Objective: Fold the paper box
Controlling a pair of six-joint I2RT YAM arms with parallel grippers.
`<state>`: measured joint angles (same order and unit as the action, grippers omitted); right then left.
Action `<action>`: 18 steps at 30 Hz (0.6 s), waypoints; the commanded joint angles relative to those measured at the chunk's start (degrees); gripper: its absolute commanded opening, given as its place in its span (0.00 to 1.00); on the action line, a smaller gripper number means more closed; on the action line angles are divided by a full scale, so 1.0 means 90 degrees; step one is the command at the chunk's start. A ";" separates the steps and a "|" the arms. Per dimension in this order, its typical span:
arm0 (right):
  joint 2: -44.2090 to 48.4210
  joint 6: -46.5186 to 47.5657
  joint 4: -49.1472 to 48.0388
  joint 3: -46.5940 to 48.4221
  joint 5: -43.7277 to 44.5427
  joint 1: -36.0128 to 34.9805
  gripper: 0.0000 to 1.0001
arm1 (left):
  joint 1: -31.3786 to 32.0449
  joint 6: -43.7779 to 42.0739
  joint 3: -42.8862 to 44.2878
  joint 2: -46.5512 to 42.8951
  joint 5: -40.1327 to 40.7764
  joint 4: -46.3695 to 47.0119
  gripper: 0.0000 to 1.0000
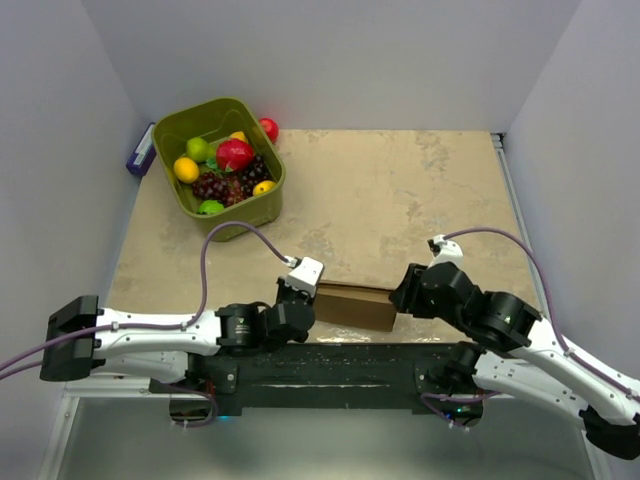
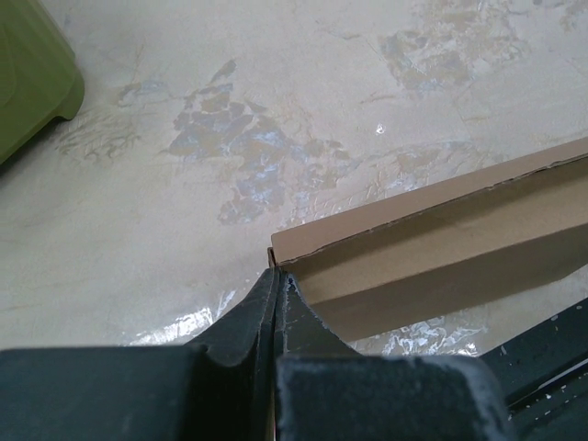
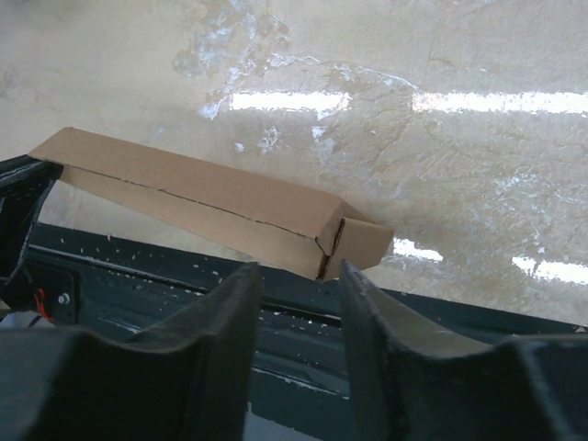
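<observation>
The brown paper box [image 1: 355,305] lies as a long, narrow shape with raised sides at the table's near edge, between my two arms. My left gripper [image 1: 312,290] is at its left end. In the left wrist view the box [image 2: 441,248] runs off to the right, and the left gripper [image 2: 277,276] is shut at the corner, with a thin strip of cardboard between its fingers. My right gripper [image 1: 405,292] is at the box's right end. In the right wrist view the right gripper [image 3: 299,271] is open and empty, just short of the box [image 3: 211,207] and its folded end flap [image 3: 363,243].
A green bin [image 1: 245,215] full of toy fruit stands at the back left; its corner shows in the left wrist view [image 2: 28,83]. A red ball [image 1: 269,128] lies behind it and a purple-white object [image 1: 140,155] to its left. The black base plate [image 1: 350,365] lies below the box.
</observation>
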<state>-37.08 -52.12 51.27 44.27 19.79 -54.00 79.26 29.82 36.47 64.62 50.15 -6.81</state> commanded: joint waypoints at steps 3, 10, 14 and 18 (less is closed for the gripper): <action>-0.0069 0.0019 -0.0510 0.0373 0.0281 -0.0026 0.53 | 0.0031 -0.0373 -0.0341 -0.0099 0.0365 0.0111 0.00; -0.0430 0.0439 -0.0989 0.0501 0.0633 -0.0016 0.55 | -0.0067 -0.1272 -0.0361 -0.0334 0.0356 0.0891 0.00; -0.0412 0.0449 -0.0999 0.0501 0.0730 -0.0026 0.49 | -0.0067 -0.1380 -0.0341 -0.0325 0.0238 0.0952 0.00; -0.0333 0.0508 -0.0678 0.0530 0.0741 -0.0016 0.45 | -0.0067 -0.1293 -0.0302 -0.0227 0.0150 0.0884 0.00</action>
<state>-41.17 -48.58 44.51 46.76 24.43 -54.00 78.87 18.85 33.82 62.54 51.18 -1.21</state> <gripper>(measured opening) 0.469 0.012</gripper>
